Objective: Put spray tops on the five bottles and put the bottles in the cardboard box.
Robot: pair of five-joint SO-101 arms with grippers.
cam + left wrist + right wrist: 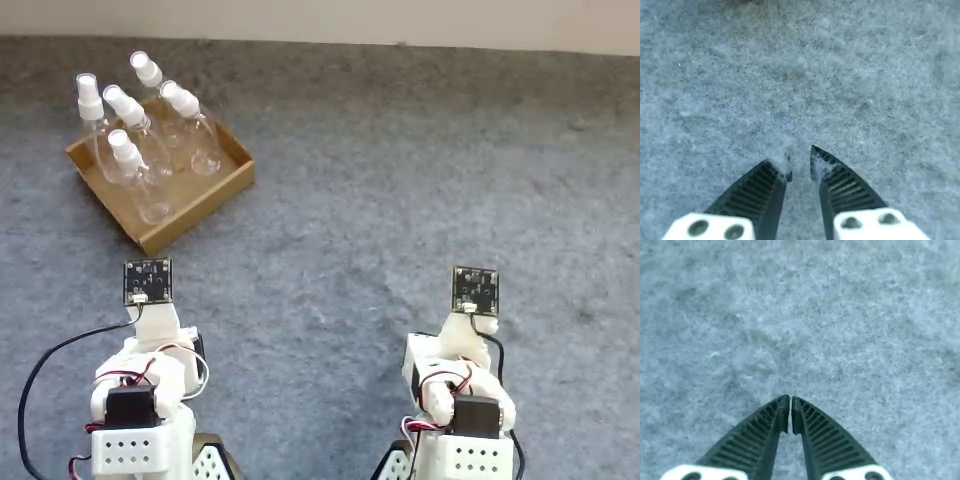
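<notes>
Far left of counter (pixel 420 170): cardboard box (pixel 196 214) holding five spray-topped bottles (pixel 146 195); open room to its right. Both empty: left fingers (pixel 814 165) slightly parted, right fingers (pixel 786 416) closed.

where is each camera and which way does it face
high view: fixed overhead, looking down at the cardboard box of five bottles on the grey mat; both arms at bottom
left wrist view: on the left wrist, facing the mat; left gripper slightly open
right wrist view: on the right wrist, facing the mat; right gripper shut
shared: the mat
</notes>
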